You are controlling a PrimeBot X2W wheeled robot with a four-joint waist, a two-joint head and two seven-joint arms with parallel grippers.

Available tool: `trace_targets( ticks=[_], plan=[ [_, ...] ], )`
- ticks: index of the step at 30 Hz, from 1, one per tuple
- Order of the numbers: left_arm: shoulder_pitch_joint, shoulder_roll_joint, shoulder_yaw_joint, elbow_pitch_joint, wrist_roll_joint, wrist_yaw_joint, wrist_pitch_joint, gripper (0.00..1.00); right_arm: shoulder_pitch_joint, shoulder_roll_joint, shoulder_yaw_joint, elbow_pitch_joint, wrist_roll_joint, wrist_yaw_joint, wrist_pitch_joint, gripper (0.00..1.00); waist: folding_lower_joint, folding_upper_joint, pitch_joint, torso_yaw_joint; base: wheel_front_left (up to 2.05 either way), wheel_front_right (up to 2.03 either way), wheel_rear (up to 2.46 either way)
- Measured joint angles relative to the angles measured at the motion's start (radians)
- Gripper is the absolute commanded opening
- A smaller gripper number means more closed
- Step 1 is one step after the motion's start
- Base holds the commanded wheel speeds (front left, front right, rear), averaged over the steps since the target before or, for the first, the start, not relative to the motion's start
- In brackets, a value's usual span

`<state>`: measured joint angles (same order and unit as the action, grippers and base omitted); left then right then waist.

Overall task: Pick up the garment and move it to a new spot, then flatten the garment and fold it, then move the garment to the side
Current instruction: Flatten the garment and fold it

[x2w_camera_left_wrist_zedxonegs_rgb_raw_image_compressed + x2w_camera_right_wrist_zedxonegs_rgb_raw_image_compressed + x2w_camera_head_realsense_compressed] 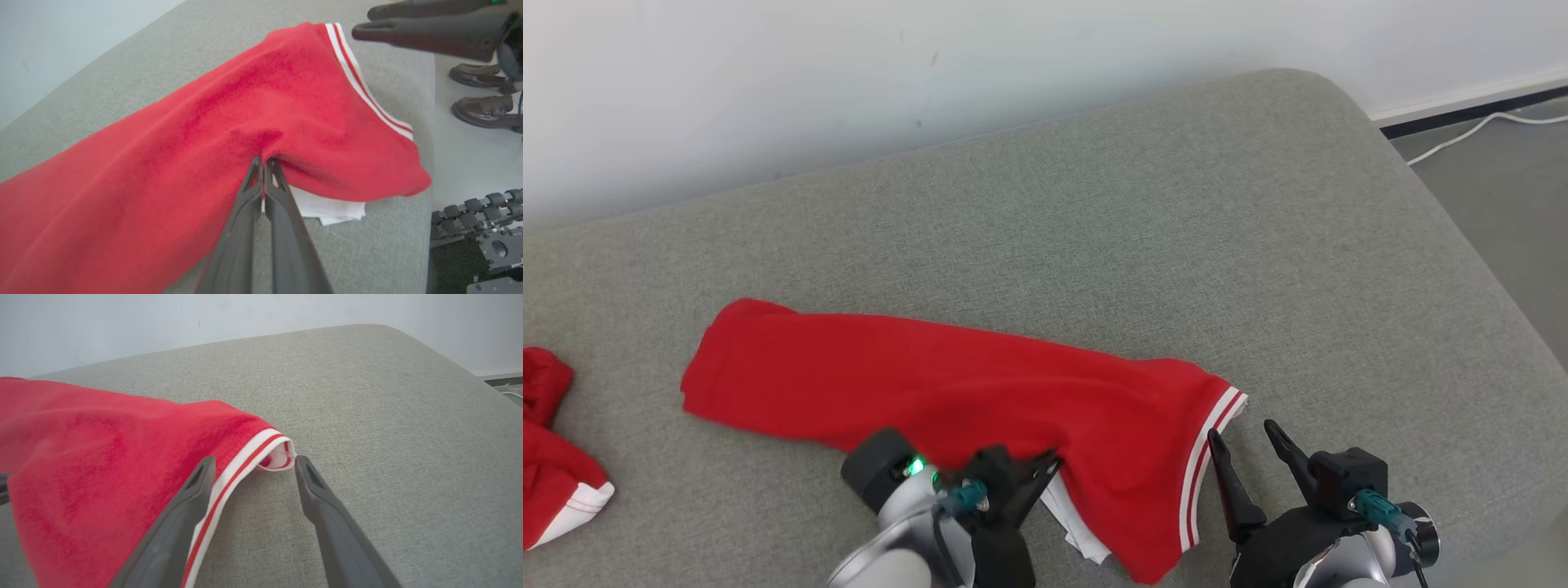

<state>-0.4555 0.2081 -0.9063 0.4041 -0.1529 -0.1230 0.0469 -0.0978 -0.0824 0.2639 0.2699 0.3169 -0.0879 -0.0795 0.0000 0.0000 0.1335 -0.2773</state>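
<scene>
The garment (947, 392) is red with a white-and-red striped hem and lies folded lengthwise across the grey cushion (1143, 212). My left gripper (1045, 467) is shut on the garment's near edge. In the left wrist view its fingertips (263, 163) pinch a pucker of the red cloth (229, 122) above a white inner layer (327, 208). My right gripper (1245, 437) stands open beside the striped corner. In the right wrist view the garment's striped hem (261, 447) lies between the two spread fingers (192, 494), untouched by the right one.
Another red and white piece of cloth (551, 457) lies at the cushion's left edge. The wall (849, 82) runs behind the cushion. A white cable (1478, 131) lies on the floor at the right. A person's dark shoes (482, 94) stand past the cushion's end.
</scene>
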Motion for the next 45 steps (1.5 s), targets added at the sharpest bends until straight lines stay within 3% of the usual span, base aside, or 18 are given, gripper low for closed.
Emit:
trace_targets(
  ticks=[6, 17, 20, 23, 24, 25, 29, 34, 41, 45],
  plan=[
    [-0.058, -0.074, 0.113, -0.072, -0.121, 0.000, -0.053, 0.00, -0.001, 0.000, 0.001, 0.009, 0.006, 0.000, 0.000, 1.00, 0.0000, 0.0000, -0.005, -0.002, 0.00, 0.00, 0.00],
    [-0.136, -0.094, 0.157, -0.233, -0.225, 0.000, 0.000, 0.00, -0.012, 0.004, 0.021, 0.026, 0.012, 0.000, 0.000, 1.00, 0.0000, 0.0000, -0.031, -0.045, 0.00, 0.00, 0.00],
    [-0.203, -0.112, 0.180, -0.202, -0.225, 0.000, 0.031, 0.00, -0.012, 0.004, 0.024, 0.026, 0.016, 0.000, 0.000, 1.00, 0.0000, 0.0000, -0.032, -0.058, 0.00, 0.00, 0.00],
    [-0.331, -0.124, 0.281, -0.076, -0.198, 0.088, 0.036, 0.02, -0.014, 0.007, 0.045, 0.026, 0.016, 0.001, 0.001, 1.00, 0.0000, 0.0000, -0.028, -0.074, 0.00, 0.00, 0.00],
    [-0.372, -0.121, 0.314, -0.029, -0.168, 0.128, 0.036, 0.65, -0.016, 0.009, 0.052, 0.026, 0.016, 0.002, 0.001, 1.00, 0.0000, 0.0000, -0.026, -0.081, 0.00, 0.00, 0.00],
    [-0.401, -0.110, 0.333, 0.015, -0.151, 0.154, 0.039, 1.00, -0.018, 0.012, 0.057, 0.026, 0.016, 0.006, 0.001, 1.00, -0.0001, 0.0000, -0.023, -0.088, 0.00, 0.00, 0.00],
    [-0.399, -0.080, 0.303, 0.131, -0.128, 0.163, 0.074, 1.00, -0.024, 0.017, 0.056, 0.026, 0.018, 0.009, 0.000, 1.00, 0.0000, 0.0000, -0.005, -0.115, 0.00, 0.00, 0.00],
    [-0.376, -0.130, 0.231, 0.203, -0.129, 0.120, 0.085, 1.00, -0.023, 0.015, 0.017, 0.030, 0.027, 0.000, -0.010, 1.00, 0.0000, 0.0000, 0.030, -0.126, 0.00, 0.00, 0.00],
    [-0.341, -0.126, 0.207, 0.229, -0.145, 0.057, 0.065, 1.00, -0.033, 0.015, 0.015, 0.032, 0.027, 0.000, -0.019, 1.00, 0.0000, 0.0000, 0.042, -0.087, 0.00, 0.00, 0.00],
    [-0.265, -0.125, 0.142, 0.209, -0.170, 0.014, 0.058, 1.00, -0.032, 0.014, 0.006, 0.044, 0.027, -0.001, -0.026, 1.00, 0.0000, 0.0000, 0.037, -0.052, 0.00, 0.00, 0.00]
  ],
)
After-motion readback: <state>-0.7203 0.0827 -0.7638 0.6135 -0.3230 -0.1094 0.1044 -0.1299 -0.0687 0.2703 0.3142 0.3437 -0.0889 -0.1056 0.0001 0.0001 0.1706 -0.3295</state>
